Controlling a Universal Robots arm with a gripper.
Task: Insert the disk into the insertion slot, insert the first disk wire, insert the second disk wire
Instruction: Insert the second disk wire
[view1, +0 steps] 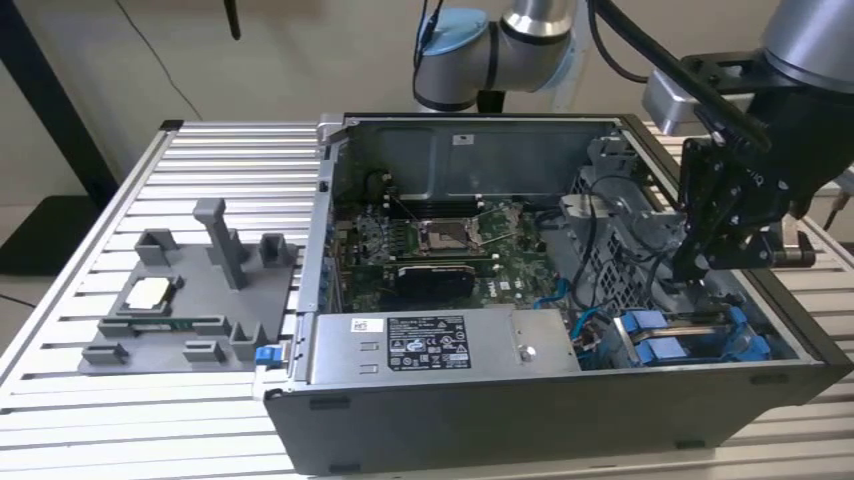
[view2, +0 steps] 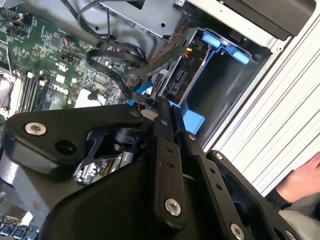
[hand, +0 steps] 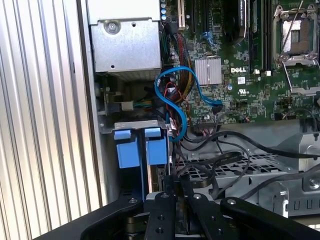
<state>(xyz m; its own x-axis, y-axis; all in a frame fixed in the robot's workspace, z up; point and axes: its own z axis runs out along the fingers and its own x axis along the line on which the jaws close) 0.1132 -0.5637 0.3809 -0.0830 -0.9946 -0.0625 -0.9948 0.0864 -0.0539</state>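
The disk (view1: 663, 347) sits in the insertion slot (view1: 742, 322) at the case's front corner, on the exterior view's right, with its blue rails showing. In the second wrist view the disk's (view2: 176, 80) connector edge faces my gripper (view2: 163, 104), with the dark bay of the slot (view2: 225, 85) beside it. My gripper (view1: 685, 274) reaches down into the case just behind the disk. Its fingers are pressed together on the end of a black disk wire (view2: 116, 75) that loops over the motherboard. The first wrist view shows the blue carrier tabs (hand: 128, 150) just beyond the gripper (hand: 172, 184).
Black cables (hand: 235, 150) lie loose over the perforated metal, with a blue data cable beside it. The grey power supply (view1: 427, 340) fills the case front. A grey fixture (view1: 187, 300) stands on the slatted table. A person's hand (view2: 300, 181) rests outside the case.
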